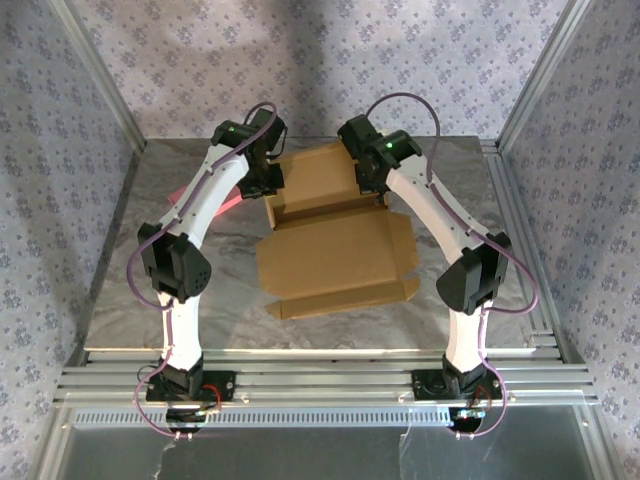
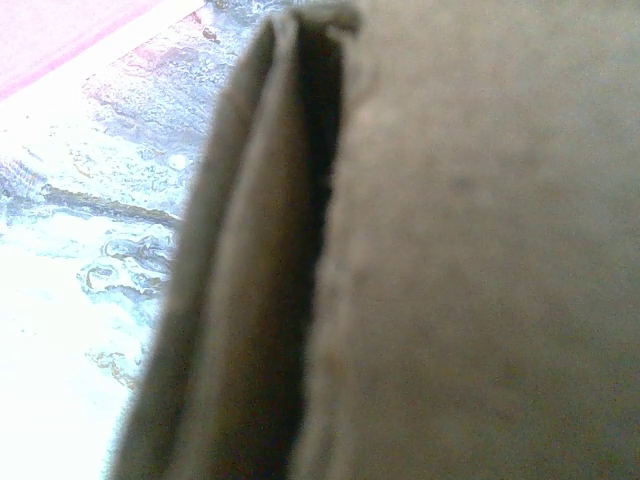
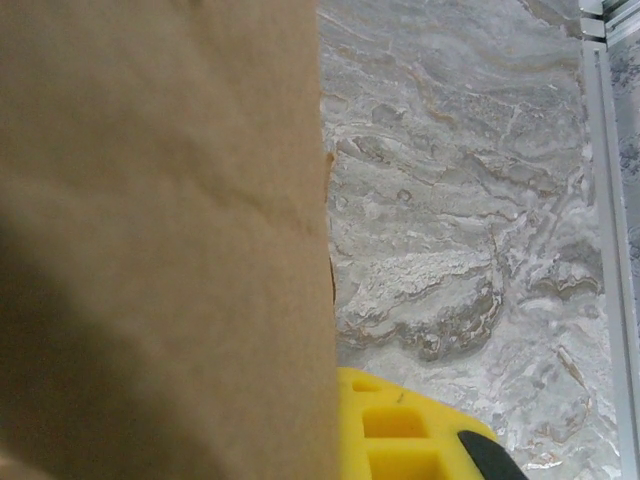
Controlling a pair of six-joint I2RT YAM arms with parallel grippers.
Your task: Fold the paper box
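Observation:
The paper box is a brown creased cardboard sheet in the middle of the table, with its far panel raised between the two arms. My left gripper sits at that panel's left edge and my right gripper at its right edge, both shut on the cardboard. In the left wrist view a doubled flap of the paper box covers the fingers. In the right wrist view the paper box hides one finger, and the yellow finger lies against the sheet's edge.
A pink flat piece lies behind the left arm, also seen as a pink flat piece at the top left. The marble table has aluminium rails along its right side and front. Patterned walls enclose the cell.

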